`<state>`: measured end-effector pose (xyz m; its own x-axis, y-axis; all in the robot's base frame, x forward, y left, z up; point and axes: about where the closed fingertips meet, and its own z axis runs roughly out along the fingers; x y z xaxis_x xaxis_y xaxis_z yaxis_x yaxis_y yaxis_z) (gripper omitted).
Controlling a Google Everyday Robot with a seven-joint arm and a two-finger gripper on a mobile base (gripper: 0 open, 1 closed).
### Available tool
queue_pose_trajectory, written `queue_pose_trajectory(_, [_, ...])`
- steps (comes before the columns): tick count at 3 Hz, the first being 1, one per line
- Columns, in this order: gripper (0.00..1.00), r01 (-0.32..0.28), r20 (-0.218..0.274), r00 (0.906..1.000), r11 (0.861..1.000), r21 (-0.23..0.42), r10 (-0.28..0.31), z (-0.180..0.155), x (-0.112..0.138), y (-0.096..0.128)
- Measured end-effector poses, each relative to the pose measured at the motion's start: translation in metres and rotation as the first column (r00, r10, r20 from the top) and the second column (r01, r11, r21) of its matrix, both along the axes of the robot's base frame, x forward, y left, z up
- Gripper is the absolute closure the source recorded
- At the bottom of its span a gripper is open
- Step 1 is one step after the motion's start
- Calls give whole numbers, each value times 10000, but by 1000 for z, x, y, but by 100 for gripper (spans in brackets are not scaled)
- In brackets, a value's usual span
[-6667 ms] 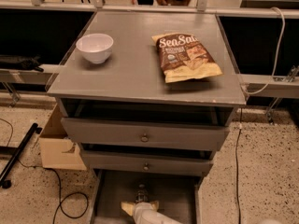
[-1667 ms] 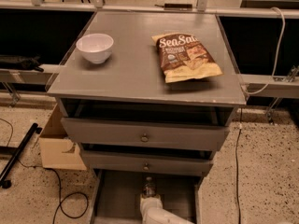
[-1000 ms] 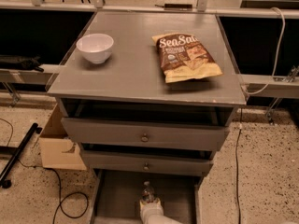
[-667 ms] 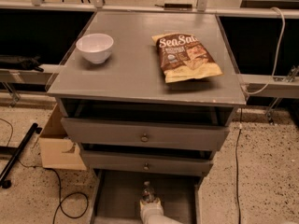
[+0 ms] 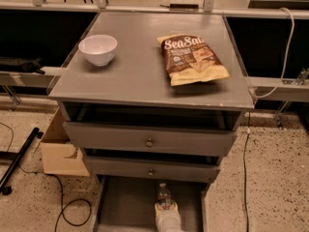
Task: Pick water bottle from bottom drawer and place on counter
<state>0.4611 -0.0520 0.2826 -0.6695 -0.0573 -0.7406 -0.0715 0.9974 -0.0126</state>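
By the front edge of the bottom drawer (image 5: 124, 203), the tool (image 5: 166, 213) — now closed — should keep its grip on the water bottle (image 5: 164, 194) while lifting.

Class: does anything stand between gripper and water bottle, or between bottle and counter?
Nothing separates the gripper, in the bottom drawer, from the water bottle. Two drawer fronts sit above it; the counter holds a bowl and chip bag.

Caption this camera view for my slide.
Gripper at the water bottle in the bottom drawer; bowl and chip bag on the counter.
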Motion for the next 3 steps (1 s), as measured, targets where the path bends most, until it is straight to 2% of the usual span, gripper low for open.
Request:
queue_pose_trajectory(2, [100, 179, 1118, 9937, 9976, -666, -104, 71, -13, -36])
queue_pose_trajectory(3, [100, 419, 1535, 9877, 9963, -745, -300, 99, -17, -56])
